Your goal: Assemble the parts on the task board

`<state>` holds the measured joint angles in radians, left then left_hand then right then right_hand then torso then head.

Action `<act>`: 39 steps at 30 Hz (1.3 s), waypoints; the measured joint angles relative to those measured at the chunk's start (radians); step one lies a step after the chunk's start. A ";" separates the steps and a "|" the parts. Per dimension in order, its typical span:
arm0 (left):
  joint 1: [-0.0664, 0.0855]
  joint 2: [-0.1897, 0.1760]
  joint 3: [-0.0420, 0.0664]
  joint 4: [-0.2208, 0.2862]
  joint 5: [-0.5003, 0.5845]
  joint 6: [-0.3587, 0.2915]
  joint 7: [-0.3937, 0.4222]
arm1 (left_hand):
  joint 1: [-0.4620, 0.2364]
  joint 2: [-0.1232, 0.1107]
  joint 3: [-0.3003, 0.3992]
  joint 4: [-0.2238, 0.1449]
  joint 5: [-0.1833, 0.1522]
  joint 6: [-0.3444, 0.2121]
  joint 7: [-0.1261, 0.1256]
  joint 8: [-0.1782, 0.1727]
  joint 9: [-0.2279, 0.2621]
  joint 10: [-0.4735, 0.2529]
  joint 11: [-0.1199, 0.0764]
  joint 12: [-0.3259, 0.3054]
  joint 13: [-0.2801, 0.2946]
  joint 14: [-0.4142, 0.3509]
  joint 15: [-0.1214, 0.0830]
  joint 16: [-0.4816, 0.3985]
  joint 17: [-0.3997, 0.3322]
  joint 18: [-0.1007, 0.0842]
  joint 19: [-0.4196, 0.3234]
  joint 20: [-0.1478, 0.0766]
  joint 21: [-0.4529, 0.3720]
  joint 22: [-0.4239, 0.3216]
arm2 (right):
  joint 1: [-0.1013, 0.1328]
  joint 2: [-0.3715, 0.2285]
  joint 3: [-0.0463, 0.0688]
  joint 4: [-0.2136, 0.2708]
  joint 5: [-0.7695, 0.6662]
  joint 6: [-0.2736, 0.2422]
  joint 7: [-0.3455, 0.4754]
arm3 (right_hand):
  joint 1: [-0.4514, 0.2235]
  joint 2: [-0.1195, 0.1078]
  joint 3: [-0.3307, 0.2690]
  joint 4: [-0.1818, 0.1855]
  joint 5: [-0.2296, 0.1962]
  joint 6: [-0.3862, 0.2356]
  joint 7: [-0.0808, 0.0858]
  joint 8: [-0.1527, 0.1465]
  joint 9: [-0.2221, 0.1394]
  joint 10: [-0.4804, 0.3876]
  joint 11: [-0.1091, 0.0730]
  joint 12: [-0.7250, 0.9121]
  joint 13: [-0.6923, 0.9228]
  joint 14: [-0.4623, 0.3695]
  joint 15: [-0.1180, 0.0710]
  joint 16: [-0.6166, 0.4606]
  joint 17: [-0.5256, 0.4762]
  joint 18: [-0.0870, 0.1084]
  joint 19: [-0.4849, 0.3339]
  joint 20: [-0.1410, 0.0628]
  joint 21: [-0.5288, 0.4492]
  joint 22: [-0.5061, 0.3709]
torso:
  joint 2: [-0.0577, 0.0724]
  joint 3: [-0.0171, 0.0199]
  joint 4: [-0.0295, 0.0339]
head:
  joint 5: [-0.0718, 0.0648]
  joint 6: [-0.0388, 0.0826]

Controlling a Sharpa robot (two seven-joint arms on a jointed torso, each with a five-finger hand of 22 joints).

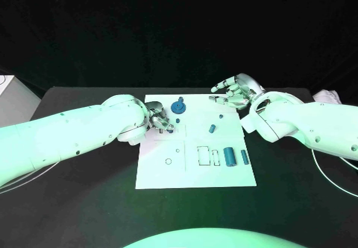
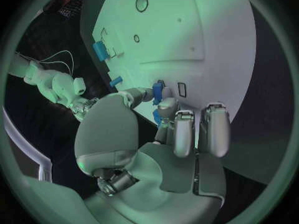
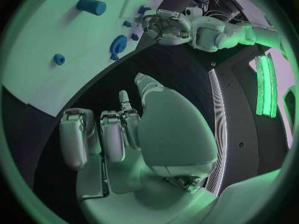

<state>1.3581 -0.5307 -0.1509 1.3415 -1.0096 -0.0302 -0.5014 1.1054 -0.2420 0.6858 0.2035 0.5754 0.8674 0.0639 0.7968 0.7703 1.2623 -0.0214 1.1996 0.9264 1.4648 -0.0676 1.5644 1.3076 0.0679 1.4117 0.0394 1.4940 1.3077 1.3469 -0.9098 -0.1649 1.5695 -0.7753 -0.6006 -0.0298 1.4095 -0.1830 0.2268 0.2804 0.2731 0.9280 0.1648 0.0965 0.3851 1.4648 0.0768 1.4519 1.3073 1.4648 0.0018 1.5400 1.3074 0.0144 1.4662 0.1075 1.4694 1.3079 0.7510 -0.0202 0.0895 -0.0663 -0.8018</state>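
A flat white rectangular task board (image 1: 195,170) is lying on the black bench. A round blue gear-like part (image 1: 178,107) is sitting near its far edge, a small blue peg (image 1: 212,128) is lying mid-board, and two blue cylinders (image 1: 229,155) are lying side by side toward its right edge.

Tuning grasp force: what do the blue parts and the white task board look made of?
Blue parts: likely matte plastic; uniform colour, no glints. Task board: flat white plate, matte, plastic or coated sheet; can't tell which. The left robot hand holds one small blue part.
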 measured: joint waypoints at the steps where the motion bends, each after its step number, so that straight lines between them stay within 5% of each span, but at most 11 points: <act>1: 0.000 0.000 0.000 0.000 0.000 0.002 0.000 | 0.000 0.000 0.000 0.000 0.000 0.000 0.000 0.000 0.000 0.000 0.000 0.000 0.000 0.000 0.000 0.000 0.000 0.000 0.000 0.000 0.000 0.000 | 0.000 0.000 0.000 0.000 0.000 0.000 0.000 | 0.000 0.000 0.000 0.000 0.000 0.000 0.000 0.000 0.000 0.000 0.000 0.000 0.000 0.000 0.000 0.000 0.000 0.000 0.000 0.000 0.000 0.000 | 0.000 0.0001 0.0000 | 0.000 0.000; 39: 0.002 0.009 0.002 -0.023 0.018 0.047 -0.001 | -0.001 -0.001 0.000 0.000 0.006 0.000 0.000 -0.005 0.003 0.005 -0.002 0.000 0.003 0.000 0.000 0.000 0.000 0.000 0.003 -0.003 0.000 0.000 | -0.002 0.004 0.000 -0.008 0.000 0.005 -0.003 | 0.000 0.000 0.000 0.000 0.000 0.000 0.000 0.000 0.000 0.000 0.000 0.000 0.000 0.000 0.000 0.000 0.000 0.000 0.000 0.000 0.000 0.000 | 0.000 0.0012 0.0000 | 0.001 -0.010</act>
<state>1.3605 -0.5221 -0.1489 1.3183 -0.9918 0.0173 -0.5021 1.1045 -0.2428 0.6859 0.2035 0.5812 0.8679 0.0636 0.7914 0.7735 1.2673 -0.0233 1.1996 0.9290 1.4649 -0.0675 1.5644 1.3076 0.0680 1.4144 0.0367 1.4939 1.3074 1.3453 -0.9057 -0.1650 1.5616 -0.7751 -0.5956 -0.0329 1.4096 -0.1830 0.2268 0.2803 0.2731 0.9280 0.1648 0.0965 0.3852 1.4648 0.0768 1.4519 1.3073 1.4648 0.0018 1.5400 1.3073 0.0143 1.4662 0.1075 1.4694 1.3074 0.7513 -0.0191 0.0895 -0.0653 -0.8121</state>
